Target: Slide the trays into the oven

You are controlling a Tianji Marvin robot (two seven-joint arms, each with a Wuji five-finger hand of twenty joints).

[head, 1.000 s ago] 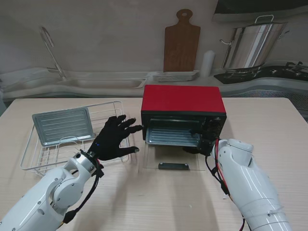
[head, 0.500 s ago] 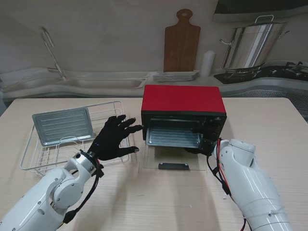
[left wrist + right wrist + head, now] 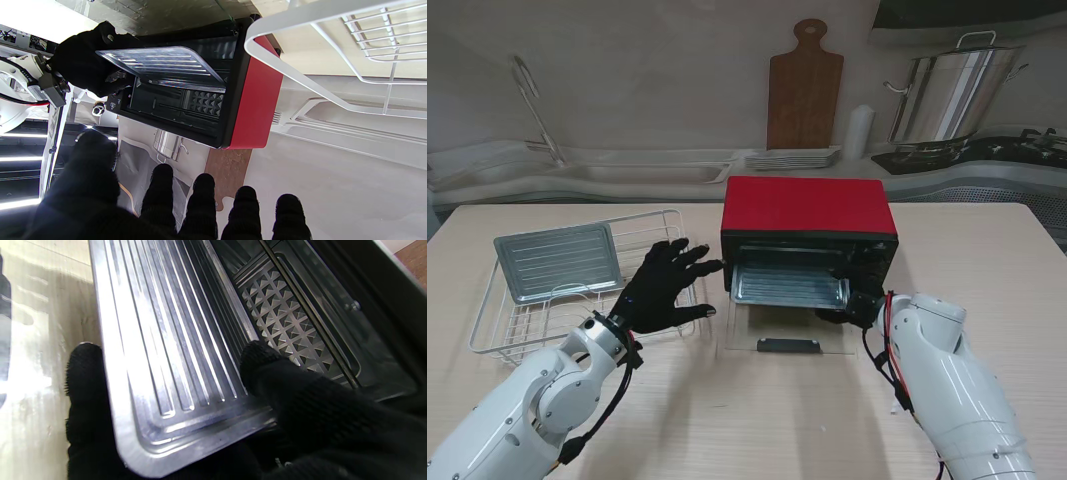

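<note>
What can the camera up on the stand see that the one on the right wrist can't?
Only the stand view shows the second tray lying in the white wire rack, the open left hand hovering beside it, the oven's red top and its lowered glass door.

Only the right wrist view shows the right hand gripping a tray's corner, one finger on top and one beneath.

Both show that ridged tray part-way into the oven's mouth.
</note>
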